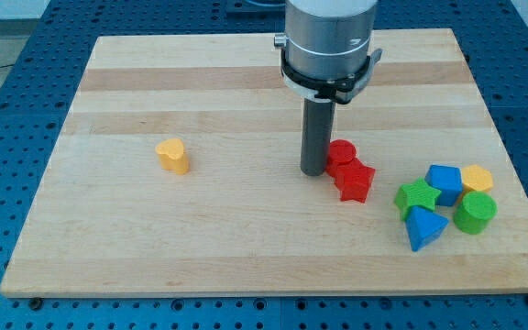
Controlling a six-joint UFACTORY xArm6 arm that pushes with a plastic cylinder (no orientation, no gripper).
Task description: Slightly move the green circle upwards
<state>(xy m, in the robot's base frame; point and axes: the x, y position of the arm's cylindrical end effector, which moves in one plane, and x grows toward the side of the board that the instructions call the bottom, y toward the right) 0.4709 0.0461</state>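
Green circle (pixel 475 212) sits at the worktop's (pixel 154 82) 4 o'clock corner, at the edge of a cluster. My tip (pixel 315 171) rests well apart from it, touching the red circle (pixel 341 152).

No claw fitted; nothing held.

Plan: approach the green circle from 6 o'clock, nudge briefly toward 12.

Obstacle: yellow block (pixel 477 178) just beside at 12; blue block (pixel 445 182), blue triangle (pixel 425 226), green star (pixel 417 197) crowd the 9 o'clock side. Red star (pixel 355 181), yellow heart (pixel 173 156) clear.

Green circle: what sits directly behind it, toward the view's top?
Behind the green circle sits a yellow block, apparently touching; its lower edge is hidden by the circle. My tip is away to the view's left, beside the red blocks.
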